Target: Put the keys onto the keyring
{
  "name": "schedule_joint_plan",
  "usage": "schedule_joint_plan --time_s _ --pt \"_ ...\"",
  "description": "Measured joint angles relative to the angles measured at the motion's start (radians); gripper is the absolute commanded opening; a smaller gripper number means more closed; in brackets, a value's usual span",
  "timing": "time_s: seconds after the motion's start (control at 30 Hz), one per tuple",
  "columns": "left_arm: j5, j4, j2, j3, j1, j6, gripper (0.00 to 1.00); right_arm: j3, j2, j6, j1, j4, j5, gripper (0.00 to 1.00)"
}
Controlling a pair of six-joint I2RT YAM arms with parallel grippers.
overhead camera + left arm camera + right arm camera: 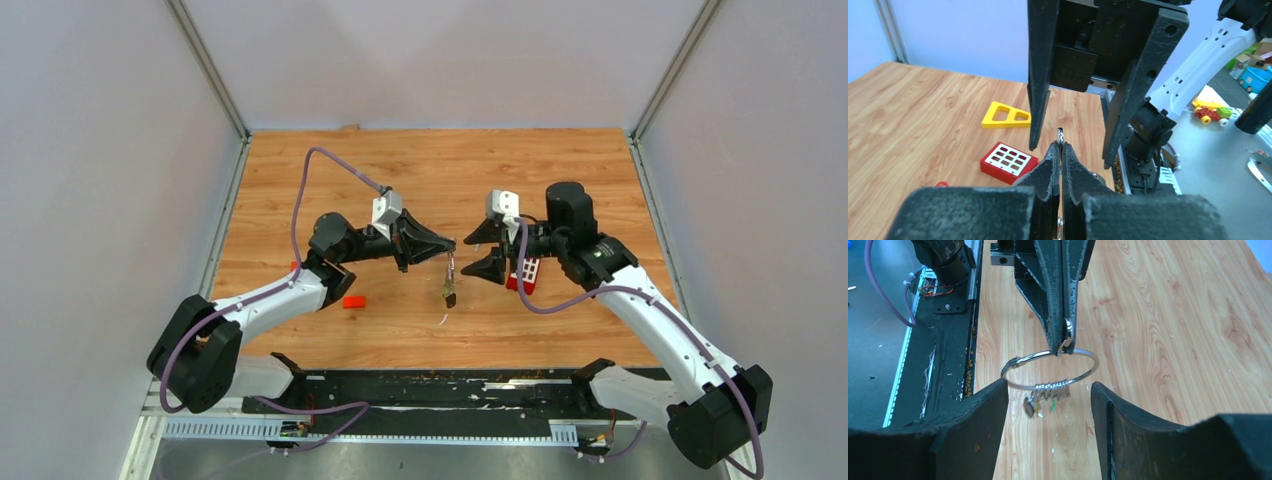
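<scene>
Pinching the keyring [1034, 356] at mid-frame, the left gripper [448, 246] is pressed shut on its top rim. Several keys [1030, 406] dangle from the ring's lower arc. Right of it, the right gripper [469, 254] stands spread, holding nothing.

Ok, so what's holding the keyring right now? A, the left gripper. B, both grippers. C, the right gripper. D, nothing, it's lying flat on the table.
A: the left gripper is pinched shut on the keyring, which hangs above the table with keys dangling from it, while the right gripper stands open and has no grip on it.
</scene>
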Motion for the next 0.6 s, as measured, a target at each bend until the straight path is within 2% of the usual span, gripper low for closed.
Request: schedule_joint_plan --time_s 0.37,0.6 --pt "-0.110 -0.081 -0.010 -0.006 -0.002 0.083 0.00 0.039 0.020 0.021 -0.038 -0.030 -0.041 0.63" --pt "-0.195 -0.219 -0.012 0.008 -0.008 0.133 0.00 0.041 0.080 0.069 -0.038 -0.013 -0.039 0.65"
